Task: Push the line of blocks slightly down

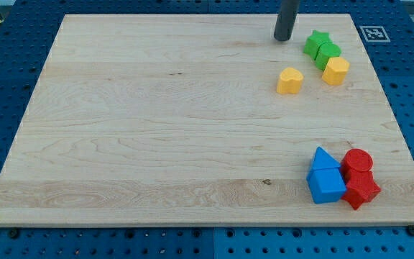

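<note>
My tip rests on the board near the view's top, just left of a green star block. A green block touches the star at its lower right, and a yellow hexagon block touches that one; the three form a short diagonal line. A yellow heart block lies apart, below my tip and left of the hexagon.
At the view's bottom right, a blue triangle block, a blue cube, a red cylinder and a red star block are clustered near the wooden board's edge. A marker tag lies off the top right corner.
</note>
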Controlling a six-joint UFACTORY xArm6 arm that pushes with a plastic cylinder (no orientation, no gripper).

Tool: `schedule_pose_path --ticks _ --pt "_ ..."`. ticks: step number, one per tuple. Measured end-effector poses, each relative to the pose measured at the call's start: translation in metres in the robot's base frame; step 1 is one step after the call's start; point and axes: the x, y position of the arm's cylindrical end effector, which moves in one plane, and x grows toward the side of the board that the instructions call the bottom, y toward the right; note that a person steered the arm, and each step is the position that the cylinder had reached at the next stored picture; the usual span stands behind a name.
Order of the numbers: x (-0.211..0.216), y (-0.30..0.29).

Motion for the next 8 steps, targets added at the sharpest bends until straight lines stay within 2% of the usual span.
schedule_pose_path --ticks 1,2,4,8 --pt "-0.024 0.018" --pt "-0.02 0.047" --pt "0.011 0.071" --pt "0.04 0.072"
